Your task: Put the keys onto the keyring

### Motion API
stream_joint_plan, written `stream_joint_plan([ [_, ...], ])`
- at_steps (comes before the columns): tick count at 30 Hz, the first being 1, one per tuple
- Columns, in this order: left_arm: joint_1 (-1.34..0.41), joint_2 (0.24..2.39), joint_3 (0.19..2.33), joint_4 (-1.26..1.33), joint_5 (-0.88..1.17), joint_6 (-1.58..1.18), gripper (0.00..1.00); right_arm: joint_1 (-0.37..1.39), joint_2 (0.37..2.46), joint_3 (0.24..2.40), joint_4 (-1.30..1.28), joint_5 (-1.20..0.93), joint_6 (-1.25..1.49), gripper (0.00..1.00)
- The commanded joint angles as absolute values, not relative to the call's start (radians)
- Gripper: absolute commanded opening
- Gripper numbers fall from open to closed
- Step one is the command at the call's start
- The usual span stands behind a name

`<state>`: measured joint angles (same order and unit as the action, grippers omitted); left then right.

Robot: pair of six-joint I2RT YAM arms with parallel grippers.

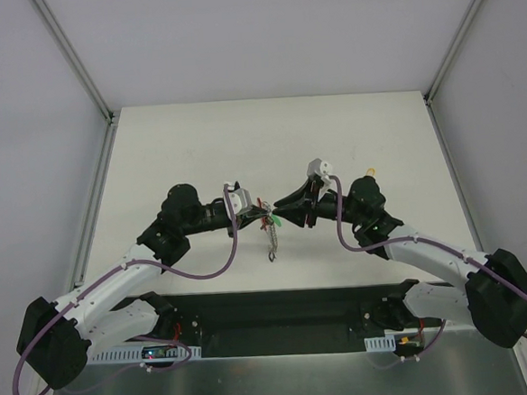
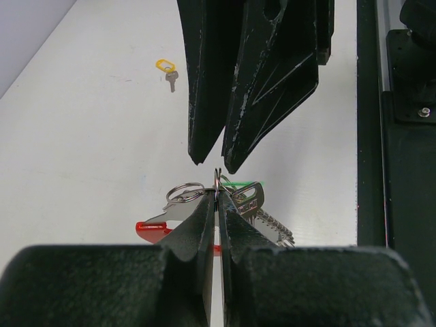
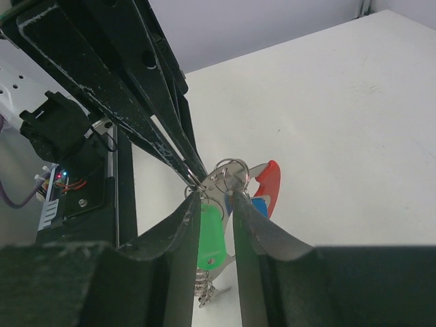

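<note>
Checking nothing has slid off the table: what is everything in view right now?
yellow key: one, yellow head, lying alone on the table, apart from the rest.
green key: one, green head, in the bunch between the grippers.
blue key: one, blue, mostly hidden beside the red loop.
keyring: one, grey chain with red loop, pinched by the left gripper.
table: one, white.
left gripper: one, black, shut on the keyring.
right gripper: one, black, jaws apart at the bunch.
</note>
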<state>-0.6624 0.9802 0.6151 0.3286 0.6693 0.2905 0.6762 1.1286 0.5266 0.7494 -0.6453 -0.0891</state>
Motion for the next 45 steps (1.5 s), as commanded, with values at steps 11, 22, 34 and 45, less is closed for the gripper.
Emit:
stream_joint_plan([
  [11, -0.673, 0.940, 0.580, 0.482, 0.644, 0.229, 0.00, 0.672, 1.192, 0.552, 0.882, -0.704, -0.041, 0.20],
  [22, -0.673, 0.951, 0.566, 0.521, 0.638, 0.204, 0.00, 0.672, 1.218, 0.552, 0.969, -0.747, -0.005, 0.19],
  [34, -0.673, 0.925, 0.526, 0.594, 0.623, 0.189, 0.00, 0.670, 1.244, 0.555, 0.994, -0.755, 0.029, 0.01],
  [45, -0.673, 0.936, 0.613, 0.317, 0.695, 0.356, 0.09, 0.655, 1.197, 0.554, 0.887, -0.779, -0.043, 0.02],
])
